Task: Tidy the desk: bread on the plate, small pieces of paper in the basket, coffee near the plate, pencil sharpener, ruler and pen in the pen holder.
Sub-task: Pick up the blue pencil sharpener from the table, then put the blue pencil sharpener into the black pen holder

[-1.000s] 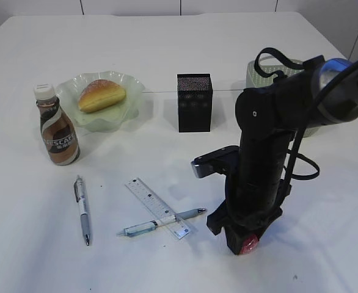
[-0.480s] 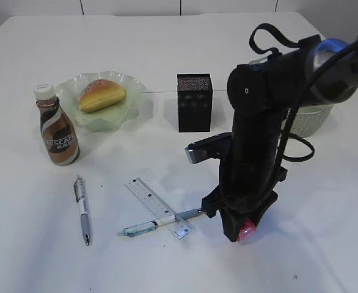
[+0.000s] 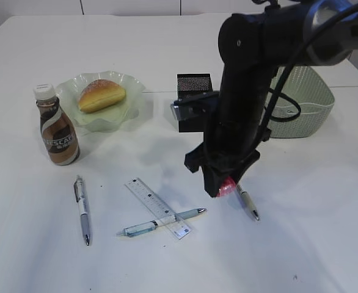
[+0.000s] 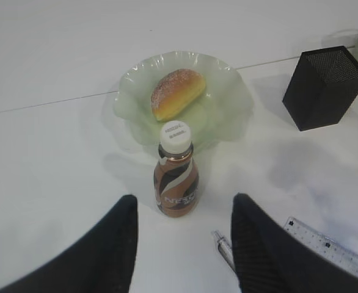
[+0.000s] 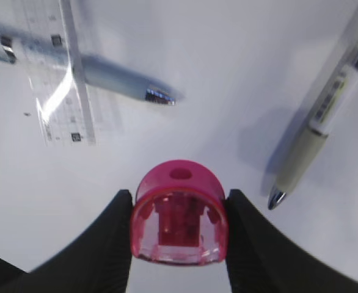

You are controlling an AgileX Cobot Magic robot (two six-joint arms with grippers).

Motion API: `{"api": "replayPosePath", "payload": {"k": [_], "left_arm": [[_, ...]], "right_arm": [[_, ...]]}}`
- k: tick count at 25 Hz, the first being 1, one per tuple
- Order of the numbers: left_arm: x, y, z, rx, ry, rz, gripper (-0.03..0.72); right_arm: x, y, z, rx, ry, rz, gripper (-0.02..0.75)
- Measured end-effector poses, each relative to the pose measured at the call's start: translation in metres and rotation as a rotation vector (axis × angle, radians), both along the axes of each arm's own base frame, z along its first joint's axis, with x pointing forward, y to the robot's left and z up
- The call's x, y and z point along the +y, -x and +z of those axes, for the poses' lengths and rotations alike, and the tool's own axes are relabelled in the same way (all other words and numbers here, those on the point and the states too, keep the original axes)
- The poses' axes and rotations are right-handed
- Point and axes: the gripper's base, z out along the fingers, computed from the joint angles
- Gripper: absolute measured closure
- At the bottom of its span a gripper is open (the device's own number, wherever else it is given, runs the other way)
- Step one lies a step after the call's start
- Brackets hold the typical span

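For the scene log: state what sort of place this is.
Probably a staged desk in a robot lab: a bare white table carrying stationery, a ruler and black pen holder, beside a snack, bread on a plate.

Probably a lab. A bare white table (image 3: 325, 244) stands before plain white panels. Desk props are staged there.
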Motion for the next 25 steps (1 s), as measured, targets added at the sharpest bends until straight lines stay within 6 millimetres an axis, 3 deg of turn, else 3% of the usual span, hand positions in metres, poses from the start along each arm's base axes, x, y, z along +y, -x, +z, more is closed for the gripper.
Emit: {"api": "replayPosePath", "payload": {"k": [6,11,12,19,25], "left_arm": [[0.000,0.000,0.000,0.000,0.000,0.000,0.341],[0.000,0.000,0.000,0.000,0.000,0.000,0.341],[0.000,0.000,0.000,0.000,0.000,0.000,0.341],[0.000,0.000,0.000,0.000,0.000,0.000,0.341],[0.000,0.000,0.000,0.000,0.000,0.000,0.341]], "right_arm": [[0.010,-0.031,0.044,-0.238,-0.059,0.010,0.397],[0.012,-0.046,0.059,-0.393,-0.075,0.015,0.398],[0.013,-0.055,0.066,-0.492,-0.077,-0.005,0.398],[0.016,-0.074,0.073,-0.700,-0.117,-0.049,0.398],[0.019,-0.092,0.064,-0.854,-0.136,-0.082,0.398]]}}
